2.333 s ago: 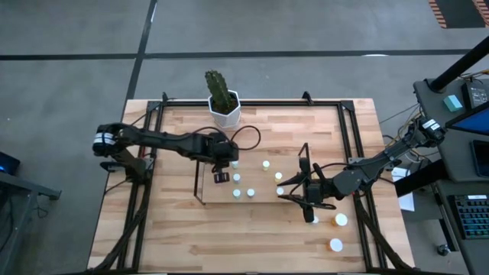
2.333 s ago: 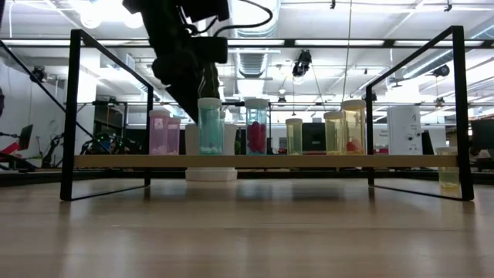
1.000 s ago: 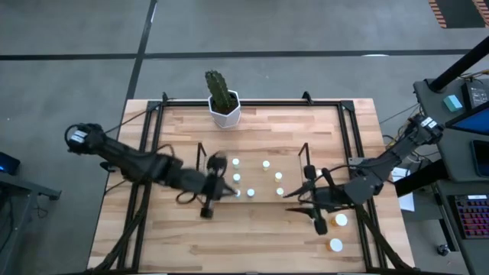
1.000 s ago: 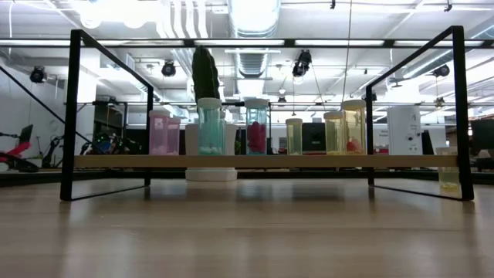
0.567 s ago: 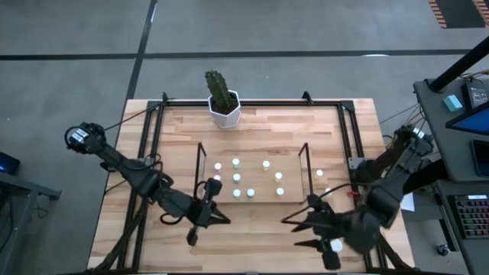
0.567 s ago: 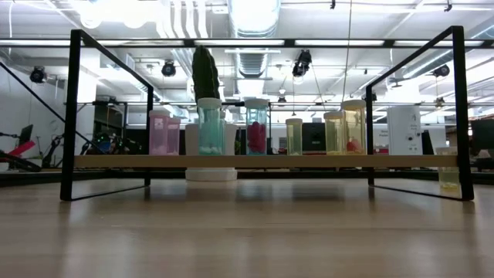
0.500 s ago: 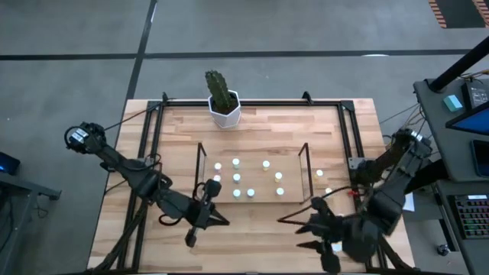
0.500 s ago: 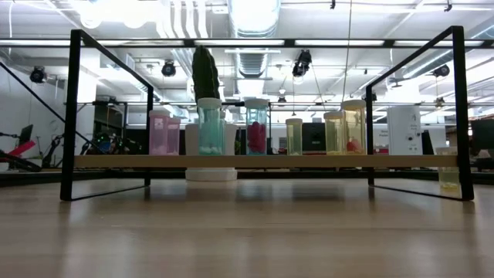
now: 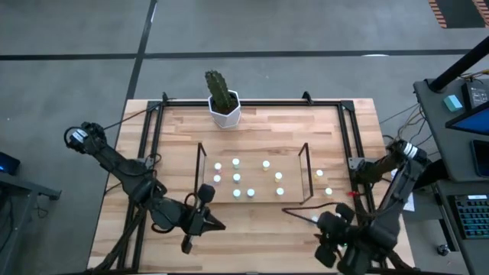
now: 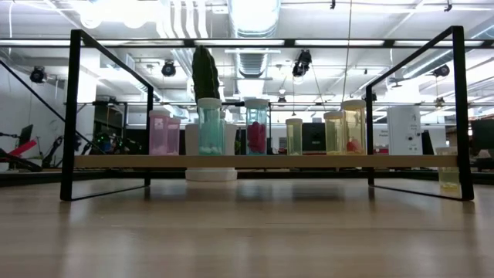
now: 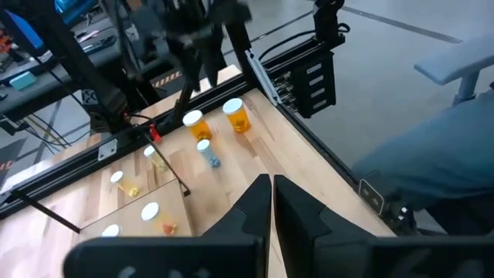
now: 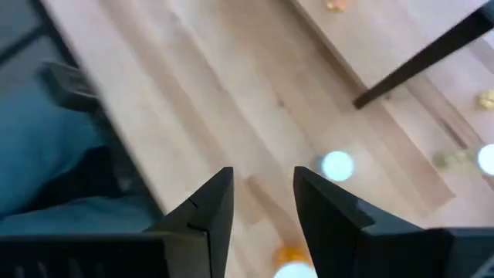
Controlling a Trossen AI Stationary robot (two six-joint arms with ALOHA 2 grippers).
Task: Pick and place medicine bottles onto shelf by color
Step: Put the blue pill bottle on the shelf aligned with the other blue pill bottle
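Observation:
The shelf (image 9: 257, 200) stands mid-table. Several white-capped medicine bottles (image 9: 236, 178) stand on its wood base (image 10: 270, 161): pink (image 10: 160, 133), teal (image 10: 209, 126) and yellowish (image 10: 333, 133). Two more bottles (image 9: 318, 174) stand right of the shelf. The left wrist view shows two orange bottles (image 11: 235, 114) and a small bluish one (image 11: 204, 150) near the right arm. My left gripper (image 9: 220, 224) is shut and empty, on the near side of the shelf's left end. My right gripper (image 9: 322, 232) is open and empty, above the table's near right. A white cap (image 12: 336, 164) lies past its fingers.
A white hexagonal cactus pot (image 9: 225, 113) stands at the far edge. The black frame (image 9: 153, 122) edges the table. A blue-grey shape (image 11: 440, 162) lies beyond the near edge. Bare wood lies between the shelf and the near edge.
Both arms have drawn back from the shelf toward the table's near edge, empty. My left gripper has gone near and slightly left. My right gripper has gone near and right, and its arm now covers the orange bottles in the high view. The bottles on the shelf have stayed put.

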